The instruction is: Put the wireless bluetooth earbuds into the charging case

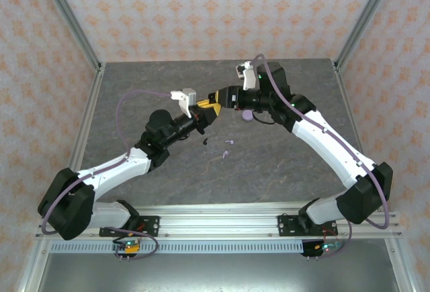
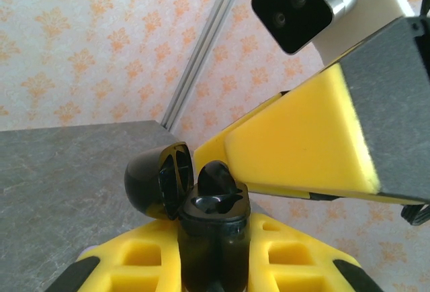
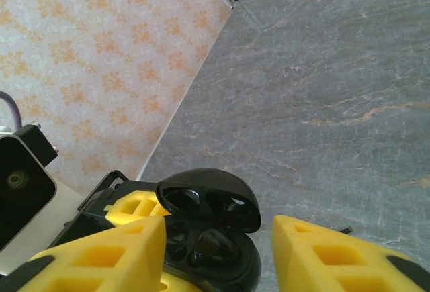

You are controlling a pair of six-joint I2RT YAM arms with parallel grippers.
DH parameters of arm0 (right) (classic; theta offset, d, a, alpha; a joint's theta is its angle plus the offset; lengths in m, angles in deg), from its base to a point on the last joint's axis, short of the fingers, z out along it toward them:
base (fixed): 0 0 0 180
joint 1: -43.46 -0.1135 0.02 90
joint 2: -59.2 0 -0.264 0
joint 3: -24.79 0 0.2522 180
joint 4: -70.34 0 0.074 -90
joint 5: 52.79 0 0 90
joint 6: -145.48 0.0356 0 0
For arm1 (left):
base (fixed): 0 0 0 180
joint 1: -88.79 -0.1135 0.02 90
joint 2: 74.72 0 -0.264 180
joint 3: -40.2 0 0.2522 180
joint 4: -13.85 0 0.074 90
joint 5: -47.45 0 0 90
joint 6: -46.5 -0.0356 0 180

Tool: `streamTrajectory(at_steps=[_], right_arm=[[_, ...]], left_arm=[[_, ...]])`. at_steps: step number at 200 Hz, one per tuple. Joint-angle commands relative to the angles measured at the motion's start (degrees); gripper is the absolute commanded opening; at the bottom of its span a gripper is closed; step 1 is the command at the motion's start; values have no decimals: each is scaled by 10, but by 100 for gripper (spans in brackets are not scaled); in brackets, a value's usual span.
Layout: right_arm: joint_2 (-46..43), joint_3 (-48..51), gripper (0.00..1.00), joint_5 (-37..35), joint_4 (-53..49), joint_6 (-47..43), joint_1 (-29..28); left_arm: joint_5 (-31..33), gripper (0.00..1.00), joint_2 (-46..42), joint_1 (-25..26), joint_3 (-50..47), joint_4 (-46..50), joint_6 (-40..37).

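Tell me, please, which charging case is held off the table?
The black case, open, gripped by the left tool; the lilac case lies on the table.

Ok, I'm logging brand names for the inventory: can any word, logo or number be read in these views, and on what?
None can be read.
The black charging case, open in the left gripper: no brand or marking visible.
The right gripper: plain yellow, blank.
The wallpaper: a floral pattern, no letters.
The small boards by the arm bases: too small to tell.
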Motion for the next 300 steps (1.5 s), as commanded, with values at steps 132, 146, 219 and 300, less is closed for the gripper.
streamTrajectory(at_steps=[132, 146, 219, 300], right_arm=[[79, -81, 51, -170, -196, 8, 22], [105, -84, 51, -156, -196, 14, 21], [257, -125, 49, -72, -192, 45, 8], [393, -192, 42, -44, -209, 54, -31]], left_arm=[[-16, 2, -113, 5, 30, 184, -133], [-22, 2, -123, 5, 30, 187, -133], [-37, 2, -168, 6, 42, 227, -143], [-52, 3, -205, 6, 55, 263, -147]])
